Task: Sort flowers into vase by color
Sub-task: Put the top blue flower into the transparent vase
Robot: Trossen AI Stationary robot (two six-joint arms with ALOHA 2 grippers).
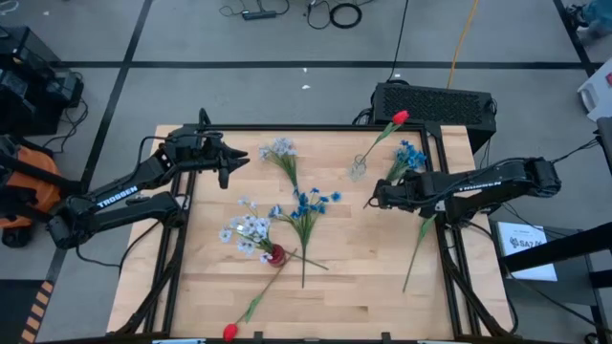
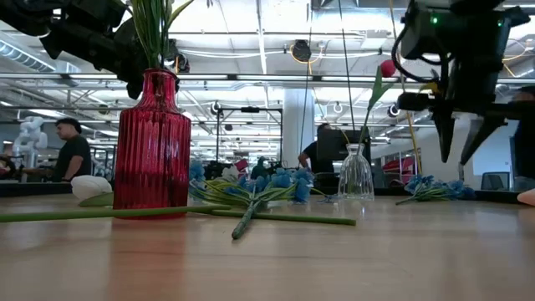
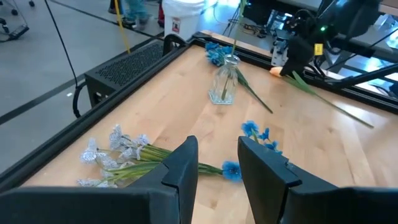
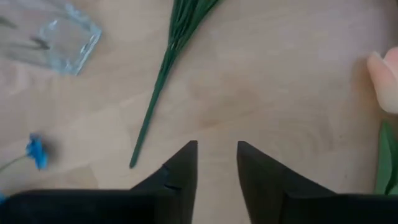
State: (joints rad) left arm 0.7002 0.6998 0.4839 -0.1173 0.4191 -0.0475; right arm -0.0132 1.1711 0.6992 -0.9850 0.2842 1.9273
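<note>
A red vase (image 1: 276, 254) near the table's middle holds pale blue-white flowers (image 1: 244, 229). A clear vase (image 1: 359, 170) at the far right holds a red tulip (image 1: 400, 117). Bright blue flowers (image 1: 308, 203) and a pale cluster (image 1: 279, 150) lie flat on the table. My right gripper (image 1: 373, 199) hangs open, pointing down, above bare wood beside the clear vase; a loose green stem (image 4: 155, 93) lies ahead of its fingers. My left gripper (image 1: 239, 162) hovers open at the far left, aimed across the table toward the pale cluster (image 3: 118, 152).
Another blue cluster (image 1: 411, 156) lies at the right under the right arm, its stem running toward the near edge. A red tulip (image 1: 229, 331) lies at the near edge. A peach bud (image 4: 385, 81) lies close to the right gripper. A black box (image 1: 435, 103) stands behind the table.
</note>
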